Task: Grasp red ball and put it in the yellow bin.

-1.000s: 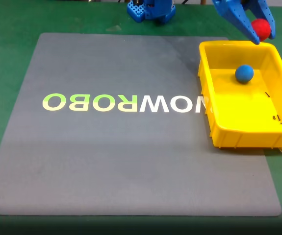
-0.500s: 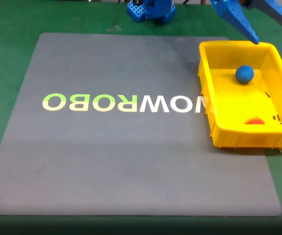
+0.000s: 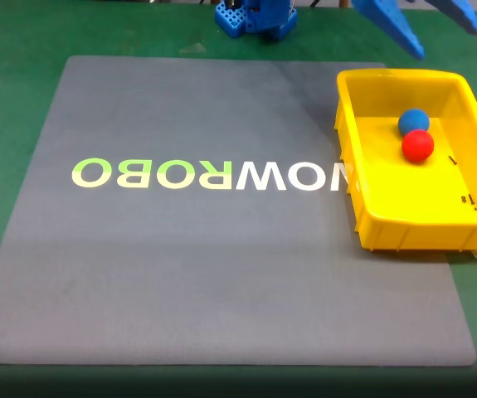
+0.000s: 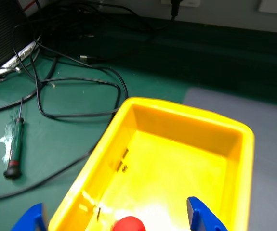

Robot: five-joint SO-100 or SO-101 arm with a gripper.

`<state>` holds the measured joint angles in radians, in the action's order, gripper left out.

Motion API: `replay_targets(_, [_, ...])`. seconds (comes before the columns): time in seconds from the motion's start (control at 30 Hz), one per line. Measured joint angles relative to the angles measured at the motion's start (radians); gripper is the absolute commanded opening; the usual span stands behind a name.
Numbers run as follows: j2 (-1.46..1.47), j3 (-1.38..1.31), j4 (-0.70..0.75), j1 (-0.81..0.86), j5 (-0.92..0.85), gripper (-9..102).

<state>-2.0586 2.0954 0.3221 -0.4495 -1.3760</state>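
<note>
In the fixed view the red ball [image 3: 418, 146] lies inside the yellow bin [image 3: 364, 162], touching the blue ball [image 3: 413, 121] just behind it. My blue gripper [image 3: 442, 31] hangs open above the bin's far rim, fingers spread wide and holding nothing. The wrist view looks down into the yellow bin [image 4: 186, 120]. There the top of the red ball [image 4: 130, 224] shows at the bottom edge, between my two blue fingertips [image 4: 199, 216] of the open gripper [image 4: 114, 211].
A grey mat [image 3: 180, 274] with mirrored ROBO NOW lettering covers the green table. The blue arm base [image 3: 259, 15] stands at the far edge. In the wrist view, black cables [image 4: 75, 82] and a screwdriver [image 4: 14, 149] lie on the green surface beside the bin.
The gripper opened and let go of the red ball. The ball fell into the bin, rolled from the near wall and now rests against the blue ball. The fingers rose slightly.
</note>
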Motion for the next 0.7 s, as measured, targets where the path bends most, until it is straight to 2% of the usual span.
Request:
replay_targets(0.1, [-0.189,0.084,0.115,0.020,-0.015,20])
replay_targets(0.27, [-0.523,0.215,0.316,0.127,-0.025,0])
replay_targets(0.5, [-0.905,0.560,0.387,0.328,-0.077,0])
replay_targets(0.6, [-1.131,0.753,0.528,0.351,-0.100,0])
replay_targets(0.7, [-1.226,0.819,0.638,0.353,-0.081,0])
